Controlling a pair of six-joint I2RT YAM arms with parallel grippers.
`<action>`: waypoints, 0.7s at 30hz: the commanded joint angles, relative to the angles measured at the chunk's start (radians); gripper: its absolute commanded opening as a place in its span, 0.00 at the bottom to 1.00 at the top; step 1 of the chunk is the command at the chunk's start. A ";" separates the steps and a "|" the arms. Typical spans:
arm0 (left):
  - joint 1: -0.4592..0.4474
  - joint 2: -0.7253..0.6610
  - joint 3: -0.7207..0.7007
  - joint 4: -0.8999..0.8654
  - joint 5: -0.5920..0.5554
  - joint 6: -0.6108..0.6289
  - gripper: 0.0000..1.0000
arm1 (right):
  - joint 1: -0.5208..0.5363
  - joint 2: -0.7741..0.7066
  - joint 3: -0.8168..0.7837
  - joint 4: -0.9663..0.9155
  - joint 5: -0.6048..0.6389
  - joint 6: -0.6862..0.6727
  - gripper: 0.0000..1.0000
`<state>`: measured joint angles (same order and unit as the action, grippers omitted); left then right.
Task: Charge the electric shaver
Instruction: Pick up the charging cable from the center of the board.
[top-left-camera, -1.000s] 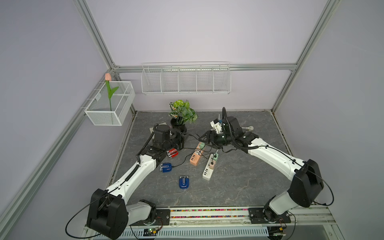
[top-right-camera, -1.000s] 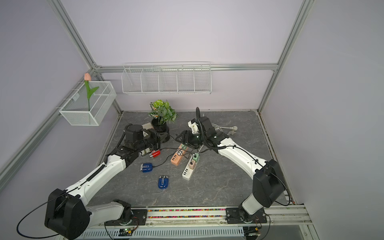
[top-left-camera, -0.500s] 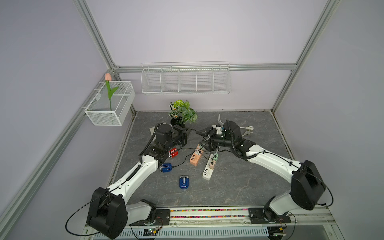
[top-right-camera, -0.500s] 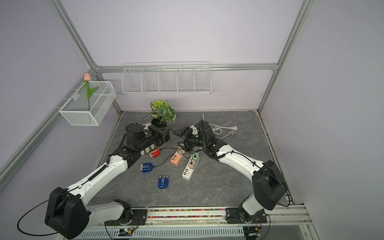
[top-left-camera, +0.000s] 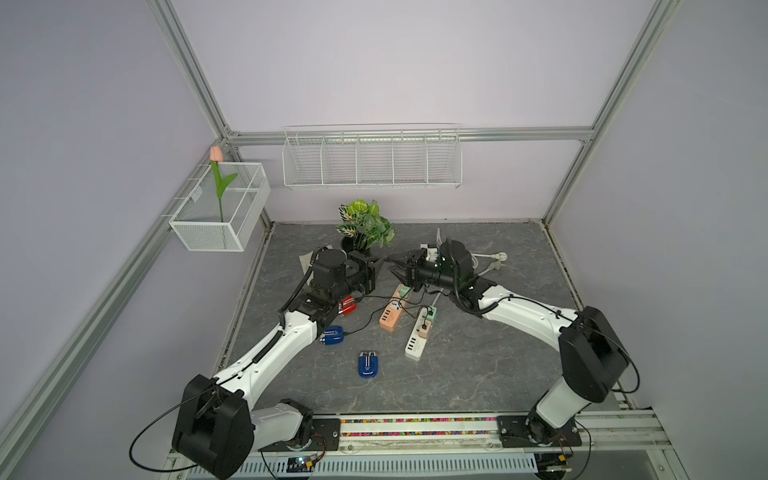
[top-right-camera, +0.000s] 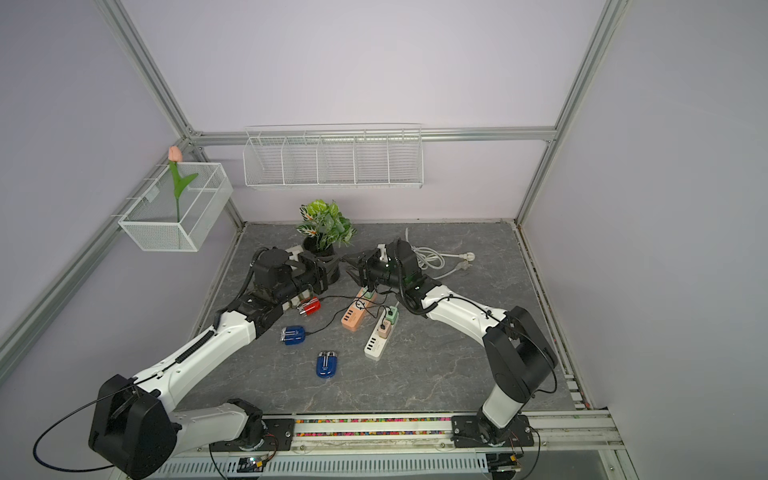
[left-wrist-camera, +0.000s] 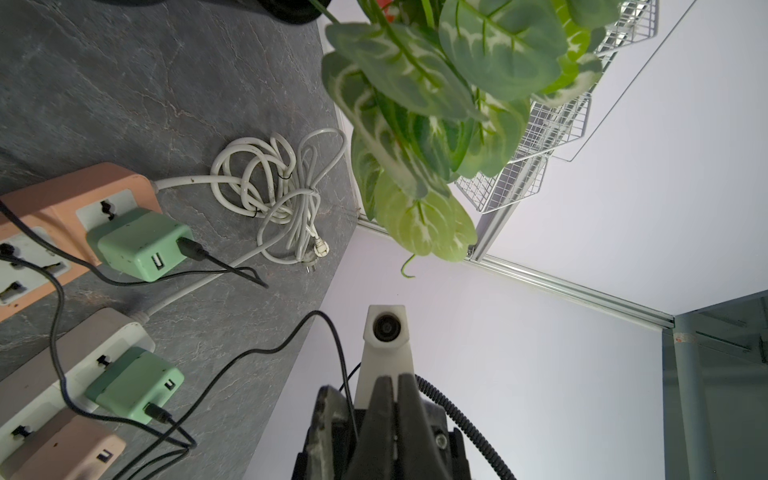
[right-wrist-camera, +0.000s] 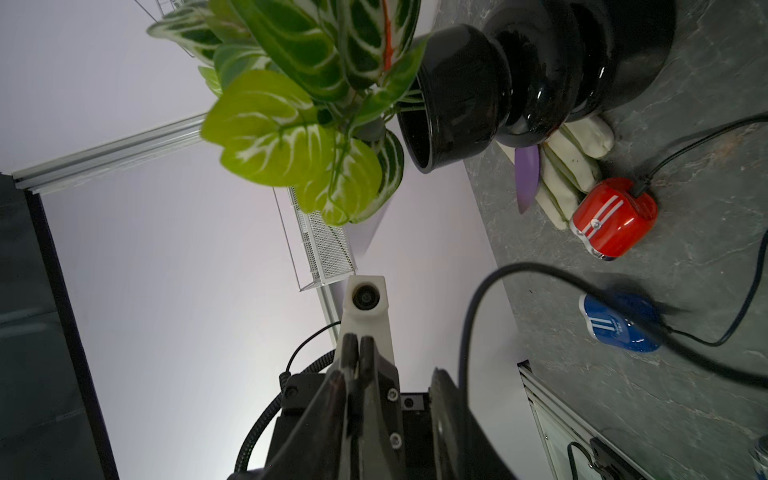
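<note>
Our view is a grey tabletop (top-left-camera: 478, 365) in a lilac-walled cell. The left arm (top-left-camera: 270, 349) and the right arm (top-left-camera: 523, 316) both reach in from the near edge. Their pincers meet tip to tip above the tabletop, just in front of a potted plant (top-left-camera: 365, 226).

The left pincer (top-left-camera: 379, 262) has its jaws pressed together. The right pincer (top-left-camera: 391, 268) has its jaws apart, one above the other in both top views, at the tip of the left one. A black cable (right-wrist-camera: 466, 357) runs close past the right pincer. We cannot tell whether either pincer pinches it.

Three shavers lie on the tabletop:
- The red shaver (top-left-camera: 348, 305) sits partly under the left wrist, with a black lead in its end.
- A blue shaver (top-left-camera: 332, 336), also on a lead, lies beside the left arm.
- A second blue shaver (top-left-camera: 368, 365) lies by itself nearer the front, between the left arm and the white power strip (top-left-camera: 417, 343).

An orange power strip (top-left-camera: 391, 318) lies beside the white one, and both carry green chargers (top-left-camera: 431, 312). A coiled white cord (top-right-camera: 430, 257) sits behind the right arm.

A long wire basket (top-left-camera: 372, 160) hangs on the back wall. A smaller wire basket (top-left-camera: 216, 232) on the side wall holds a tulip (top-left-camera: 216, 154).
</note>
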<state>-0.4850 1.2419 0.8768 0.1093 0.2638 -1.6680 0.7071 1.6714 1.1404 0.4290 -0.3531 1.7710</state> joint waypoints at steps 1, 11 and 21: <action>-0.004 -0.020 -0.010 -0.015 -0.005 -0.028 0.00 | 0.006 0.007 0.035 0.066 0.018 0.052 0.29; -0.006 -0.016 -0.010 -0.016 -0.006 -0.026 0.00 | 0.005 0.004 0.022 0.070 0.004 0.059 0.19; -0.006 -0.010 -0.008 -0.019 -0.005 -0.023 0.00 | 0.005 0.007 0.015 0.062 -0.018 0.063 0.18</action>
<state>-0.4854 1.2415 0.8768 0.0975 0.2581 -1.6684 0.7078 1.6772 1.1522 0.4545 -0.3550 1.7889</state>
